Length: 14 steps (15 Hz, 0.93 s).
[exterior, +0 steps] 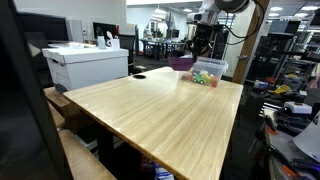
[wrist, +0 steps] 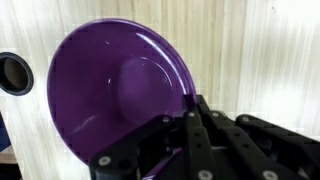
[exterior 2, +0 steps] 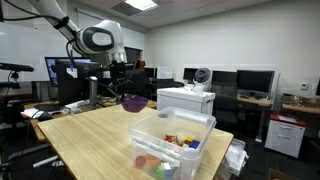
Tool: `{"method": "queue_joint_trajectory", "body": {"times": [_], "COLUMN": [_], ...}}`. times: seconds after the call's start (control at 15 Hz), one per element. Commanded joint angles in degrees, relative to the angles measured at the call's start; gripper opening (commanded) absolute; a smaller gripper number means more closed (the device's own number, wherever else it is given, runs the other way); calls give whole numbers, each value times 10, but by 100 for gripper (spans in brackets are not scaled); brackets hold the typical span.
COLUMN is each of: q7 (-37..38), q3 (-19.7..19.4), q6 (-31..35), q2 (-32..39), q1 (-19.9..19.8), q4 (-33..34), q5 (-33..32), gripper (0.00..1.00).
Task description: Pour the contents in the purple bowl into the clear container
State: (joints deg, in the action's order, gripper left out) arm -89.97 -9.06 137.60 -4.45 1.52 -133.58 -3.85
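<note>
My gripper [wrist: 185, 105] is shut on the rim of the purple bowl [wrist: 115, 85]. The wrist view looks into the bowl and its inside is empty. In both exterior views the bowl [exterior: 181, 63] [exterior 2: 134, 102] hangs above the wooden table, just beside the clear container [exterior: 208, 71] [exterior 2: 172, 138]. The container holds small colourful pieces [exterior 2: 178, 142] in yellow, green and red; they also show in an exterior view [exterior: 205, 78]. The gripper [exterior: 198, 45] [exterior 2: 122, 80] is above the bowl, at the end of the arm.
A big white box [exterior: 85, 62] [exterior 2: 186, 100] stands at one table edge. A round hole [wrist: 14, 73] is in the tabletop near the bowl. The wide wooden table [exterior: 160, 120] spreads toward the camera. Desks, monitors and chairs surround it.
</note>
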Motion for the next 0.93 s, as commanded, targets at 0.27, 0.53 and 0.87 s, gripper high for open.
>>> {"method": "queue_joint_trajectory", "body": {"times": [0.27, 0.53, 0.87], "q7": [-19, -15, -3], "q3": [17, 19, 20], "q6": [3, -23, -61], "q2": [19, 24, 26], "q1": [-23, -25, -30], "q4": [24, 32, 39], "q5": [-16, -11, -5], "gripper": [1, 1, 1]}}
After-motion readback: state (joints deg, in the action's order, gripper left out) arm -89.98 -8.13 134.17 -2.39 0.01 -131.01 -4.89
